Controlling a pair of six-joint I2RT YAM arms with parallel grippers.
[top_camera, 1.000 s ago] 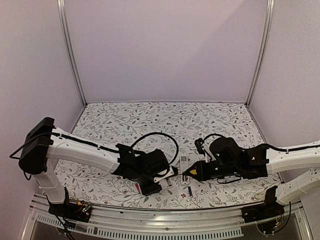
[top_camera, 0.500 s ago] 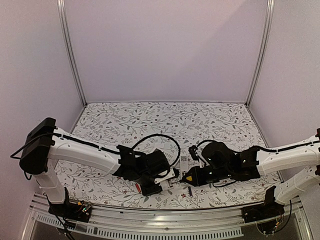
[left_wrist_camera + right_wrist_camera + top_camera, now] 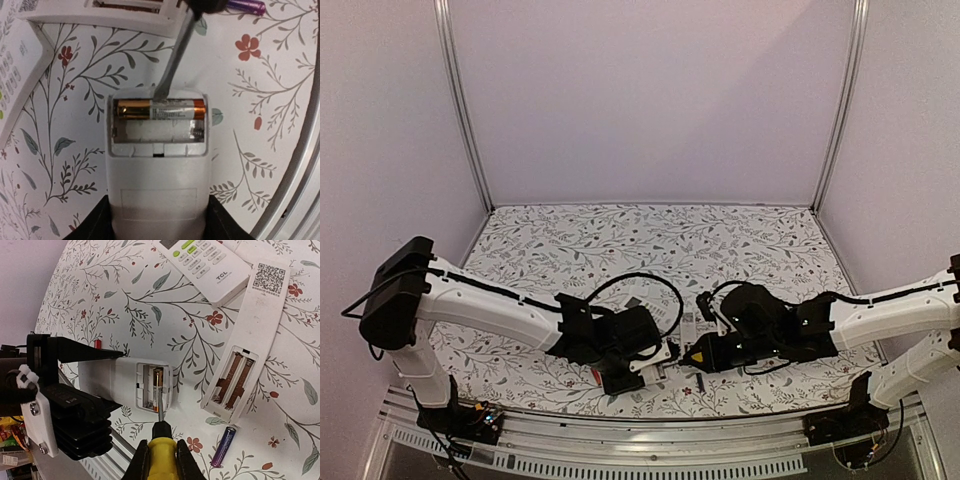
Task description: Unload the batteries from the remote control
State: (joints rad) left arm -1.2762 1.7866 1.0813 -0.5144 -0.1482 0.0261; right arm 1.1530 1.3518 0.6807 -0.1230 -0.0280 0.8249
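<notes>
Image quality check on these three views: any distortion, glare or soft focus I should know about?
Top external: strong barrel distortion, the frame posts bow and the table's near edge curves. Left wrist: the battery in the remote is sharp, with a mild sheen on its copper end; the tool shaft goes soft toward the top. Right wrist: the yellow handle is slightly blurred up close, the QR code crisp.

**One battery in the remote, two out**

The remote (image 3: 157,190) is pale grey and back up, its compartment (image 3: 155,134) uncovered. A gold-and-black battery (image 3: 159,108) lies crosswise in the slot nearer the remote's end. The other slot holds nothing but its spring. A purple battery (image 3: 223,446) lies on the tabletop (image 3: 165,315) beyond that end, apart from the remote. A red battery (image 3: 97,343) shows partly beside the remote's long side.
</notes>
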